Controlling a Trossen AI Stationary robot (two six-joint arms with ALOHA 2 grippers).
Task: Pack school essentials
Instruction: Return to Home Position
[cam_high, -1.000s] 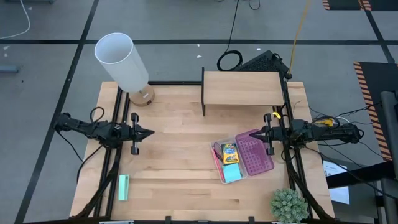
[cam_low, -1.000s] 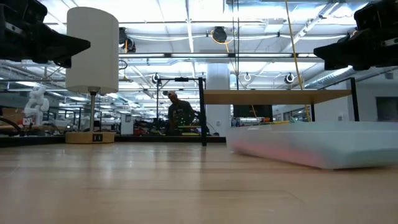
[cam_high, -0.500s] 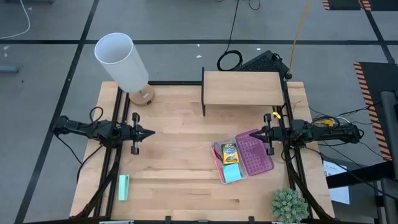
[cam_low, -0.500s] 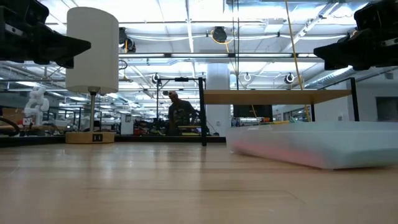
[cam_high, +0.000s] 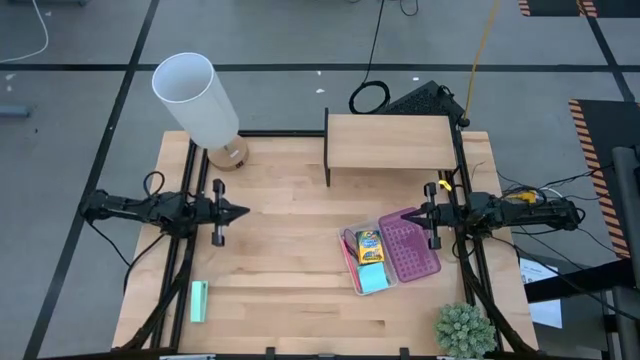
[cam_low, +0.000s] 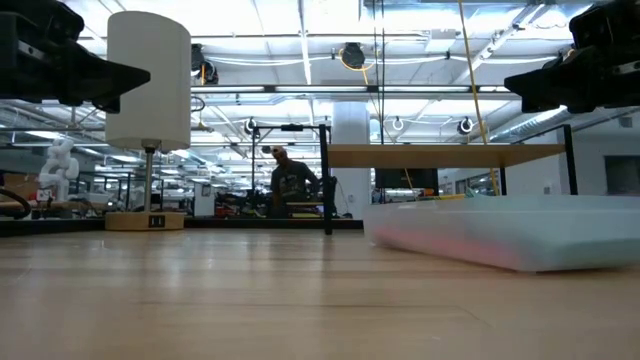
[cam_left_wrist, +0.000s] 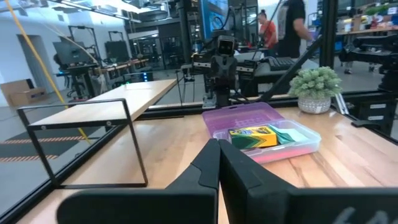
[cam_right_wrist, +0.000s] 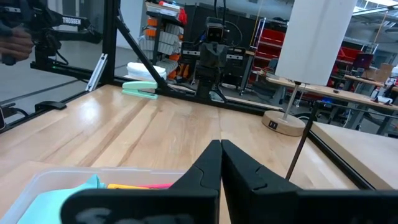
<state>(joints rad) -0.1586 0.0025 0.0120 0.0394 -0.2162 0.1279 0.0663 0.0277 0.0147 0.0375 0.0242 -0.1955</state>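
A clear pencil case (cam_high: 388, 257) is seen lying open on the wooden worktop (cam_high: 290, 260), with its purple lid (cam_high: 412, 249) folded out flat on the side toward the right gripper (cam_high: 423, 213). Inside the case the yellow crayon box (cam_high: 368, 245) is laid at the end nearer the low wooden shelf (cam_high: 391, 142), and the light-blue square note pad (cam_high: 373, 279) is laid just beside it at the end nearer the potted plant (cam_high: 463, 329). A pink pen (cam_high: 350, 262) is laid along the case's wall farthest from the lid.

The right gripper is held above the lid's edge, its fingers (cam_right_wrist: 221, 163) pressed together on nothing. The left gripper (cam_high: 243, 212) is held well apart from the case, across the worktop on the side opposite the lid, and its fingers (cam_left_wrist: 219, 163) are likewise pressed together and empty.

A white lamp (cam_high: 200, 103) is stood at the worktop's corner, well apart from the case. A mint-green stapler (cam_high: 199, 301) is left far from the case, below the left gripper's side.
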